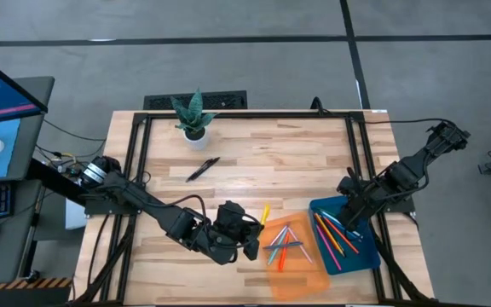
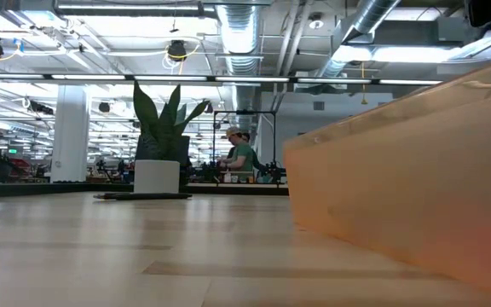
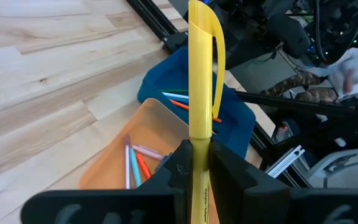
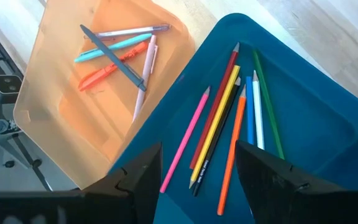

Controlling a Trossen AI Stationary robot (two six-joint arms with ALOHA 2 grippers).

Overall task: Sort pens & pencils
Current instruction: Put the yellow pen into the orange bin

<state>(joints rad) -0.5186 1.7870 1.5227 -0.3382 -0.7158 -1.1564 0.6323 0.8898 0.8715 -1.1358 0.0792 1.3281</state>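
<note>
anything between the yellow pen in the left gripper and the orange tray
Nothing visible. The left gripper is shut on the yellow pen high above the orange tray's edge, and only open air lies between them. The right gripper hovers open over the blue tray.

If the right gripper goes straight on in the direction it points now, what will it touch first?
Most likely the pencils lying in the blue tray: the right gripper is open and aimed right at them, with nothing between. How far above them it is cannot be judged.
</note>
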